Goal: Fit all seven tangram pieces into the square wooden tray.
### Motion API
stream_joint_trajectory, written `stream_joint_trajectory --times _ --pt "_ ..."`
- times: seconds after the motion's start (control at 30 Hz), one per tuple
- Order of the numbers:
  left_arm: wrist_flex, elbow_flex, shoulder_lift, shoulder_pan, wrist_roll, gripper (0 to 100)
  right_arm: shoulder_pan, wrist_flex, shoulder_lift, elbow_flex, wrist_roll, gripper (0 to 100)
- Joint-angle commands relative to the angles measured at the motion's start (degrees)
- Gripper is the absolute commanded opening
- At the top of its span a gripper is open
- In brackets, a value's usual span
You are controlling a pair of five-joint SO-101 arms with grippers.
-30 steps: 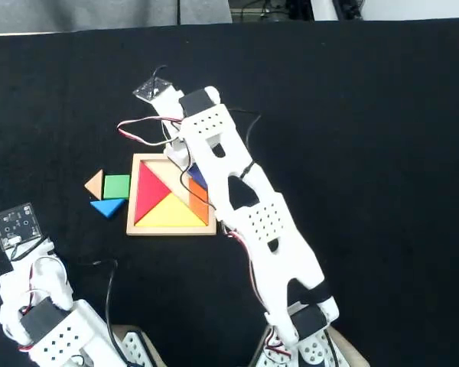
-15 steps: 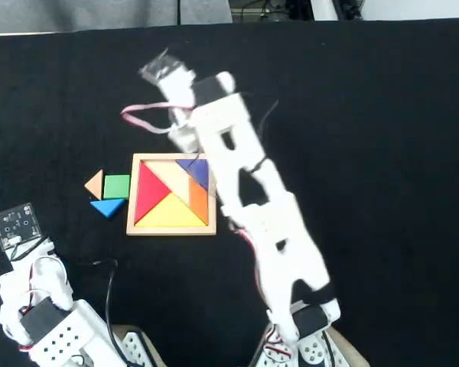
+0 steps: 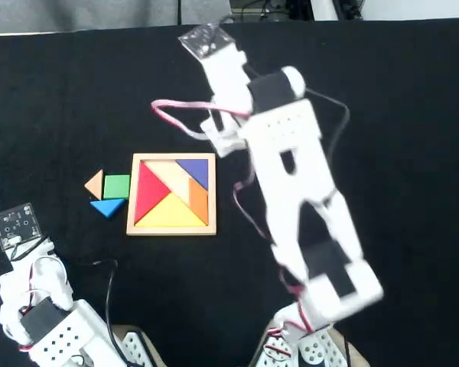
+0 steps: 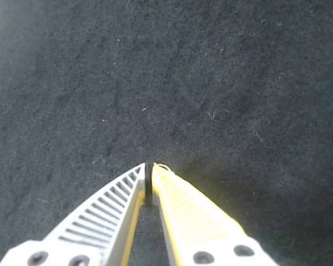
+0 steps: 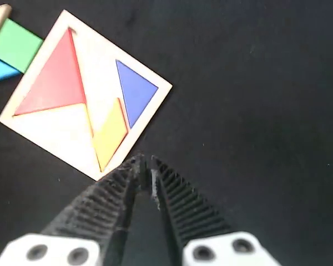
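Tray: square wooden tray [image 3: 171, 157], four coloured pieces [image 3: 147, 191] inside.
Loose: tan triangle [image 3: 96, 184], green square [image 3: 116, 186] and blue triangle [image 3: 107, 206], just beside tray.
Right gripper [image 5: 146, 166]: fingers together, near tray corner.
Left gripper [image 4: 150, 169]: fingers together, well apart from tray.

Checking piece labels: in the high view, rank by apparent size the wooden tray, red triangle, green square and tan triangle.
1. wooden tray
2. red triangle
3. green square
4. tan triangle
All lie flat on the table, so nearness to the camera hardly skews this.
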Motion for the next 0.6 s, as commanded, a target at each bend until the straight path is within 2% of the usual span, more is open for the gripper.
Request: stream_joint_trajectory --times 0.0,0.23,0.4,0.57 --pt "-1.23 1.10 -0.53 0.84 -0.26 3 0.53 -10.73 -15.25 19.38 -2.11 1.1" --pt "-1.23 0.84 -0.53 0.84 -0.18 3 0.88 -33.05 -32.40 53.49 -2.02 1.1" --pt "-1.49 0.57 -0.53 1.63 -0.09 3 0.97 -38.42 -36.62 61.67 -2.46 1.1" --pt "-1.85 0.13 -0.53 10.42 -0.44 3 3.08 -48.00 -36.62 69.67 -2.46 1.1"
